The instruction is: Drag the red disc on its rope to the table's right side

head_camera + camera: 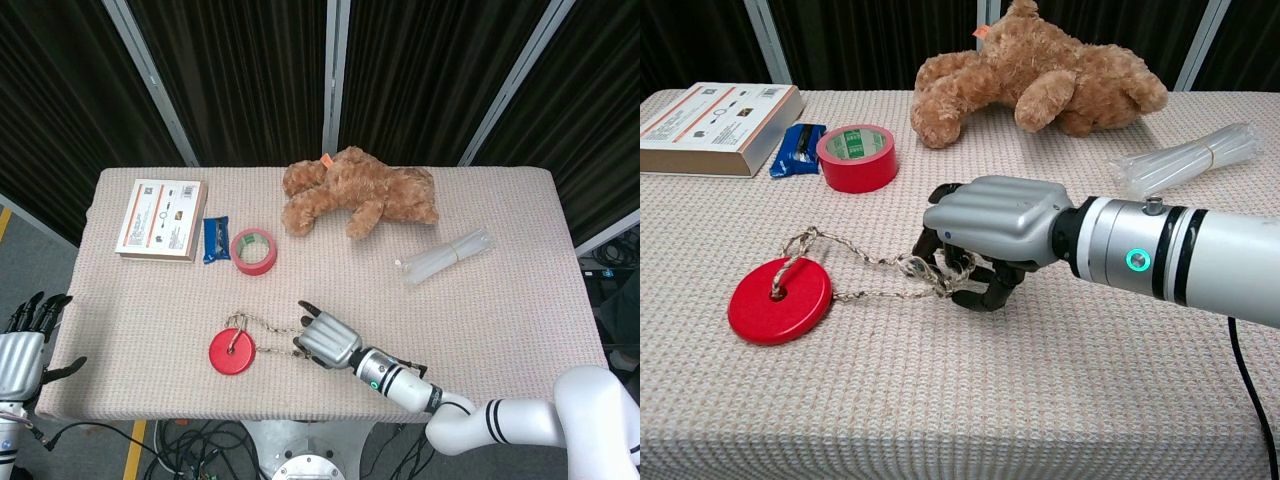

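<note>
The red disc (232,352) (779,299) lies flat on the cloth near the table's front edge, left of centre. A twine rope (265,325) (870,262) runs through its centre hole and trails to the right. My right hand (325,340) (990,235) rests low on the table with its fingers curled around the rope's free end. The rope lies slack in loops between hand and disc. My left hand (25,345) hangs off the table's left front corner, fingers spread, holding nothing.
A brown teddy bear (360,192) (1040,75) lies at the back centre. A red tape roll (254,251) (857,157), a blue packet (216,239) and a flat box (160,218) sit back left. A clear plastic bundle (445,257) (1185,160) lies to the right.
</note>
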Robot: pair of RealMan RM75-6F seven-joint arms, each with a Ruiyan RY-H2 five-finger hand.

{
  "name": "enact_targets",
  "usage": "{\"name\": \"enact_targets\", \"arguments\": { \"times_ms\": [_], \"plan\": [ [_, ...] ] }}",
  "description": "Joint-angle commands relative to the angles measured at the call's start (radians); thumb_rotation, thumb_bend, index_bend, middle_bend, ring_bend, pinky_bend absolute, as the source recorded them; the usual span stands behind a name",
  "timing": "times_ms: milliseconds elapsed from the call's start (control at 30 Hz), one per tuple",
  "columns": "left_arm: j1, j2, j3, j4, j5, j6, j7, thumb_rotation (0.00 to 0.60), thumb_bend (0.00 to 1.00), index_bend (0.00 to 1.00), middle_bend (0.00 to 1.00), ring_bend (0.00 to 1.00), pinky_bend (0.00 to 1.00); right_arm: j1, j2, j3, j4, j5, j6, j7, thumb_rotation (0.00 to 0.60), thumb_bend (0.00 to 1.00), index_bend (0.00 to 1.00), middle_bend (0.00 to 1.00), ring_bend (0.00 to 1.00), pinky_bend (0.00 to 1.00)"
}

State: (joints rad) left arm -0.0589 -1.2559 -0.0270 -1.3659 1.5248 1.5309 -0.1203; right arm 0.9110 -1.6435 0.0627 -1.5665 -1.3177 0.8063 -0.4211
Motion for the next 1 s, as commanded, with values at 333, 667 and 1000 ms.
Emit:
{"name": "enact_targets", "arguments": {
  "times_ms": [333, 667, 1000],
  "plan": [
    [-0.001, 0.004, 0.000, -0.009, 0.005, 0.002, 0.008, 0.600, 0.01, 0.14, 0.12, 0.02, 0.12, -0.083, 0.101, -0.021, -0.023, -0.096, 0.130, 0.101, 0.600, 0.44, 1.00, 0.99, 0.43, 0.00],
    [-0.007, 0.005, 0.001, -0.026, 0.007, -0.007, 0.033, 0.600, 0.01, 0.14, 0.12, 0.02, 0.12, -0.216, 0.251, -0.074, -0.051, -0.110, 0.247, 0.231, 0.600, 0.44, 1.00, 0.99, 0.43, 0.00],
    [-0.015, 0.003, 0.005, -0.046, 0.010, -0.021, 0.065, 0.600, 0.01, 0.14, 0.12, 0.02, 0.12, -0.363, 0.402, -0.112, -0.013, -0.097, 0.357, 0.379, 0.600, 0.44, 1.00, 0.99, 0.43, 0.01]
  ]
}}
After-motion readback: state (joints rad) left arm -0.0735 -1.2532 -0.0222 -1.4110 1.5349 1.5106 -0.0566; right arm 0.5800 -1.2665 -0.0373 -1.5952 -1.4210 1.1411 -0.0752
